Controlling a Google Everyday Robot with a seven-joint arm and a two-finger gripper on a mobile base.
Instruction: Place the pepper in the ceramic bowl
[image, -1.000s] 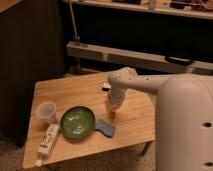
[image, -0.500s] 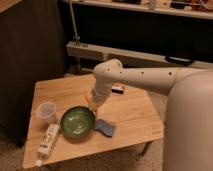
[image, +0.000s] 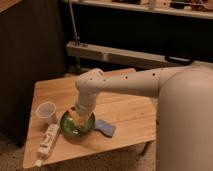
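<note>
Orange pepper (image: 75, 115) half-hidden under claw (image: 77, 116), over ceramic bowl (image: 66, 128)

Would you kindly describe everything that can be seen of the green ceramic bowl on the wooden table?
The round, shallow, glossy green ceramic bowl has a darker rim and sits upright near the front left of the light wooden table. The end effector hangs over its right half, hiding part of the inside, with the small orange pepper at its tip above the bowl. A blue rectangular sponge lies just to its right, and a translucent whitish cup stands to its left.
</note>
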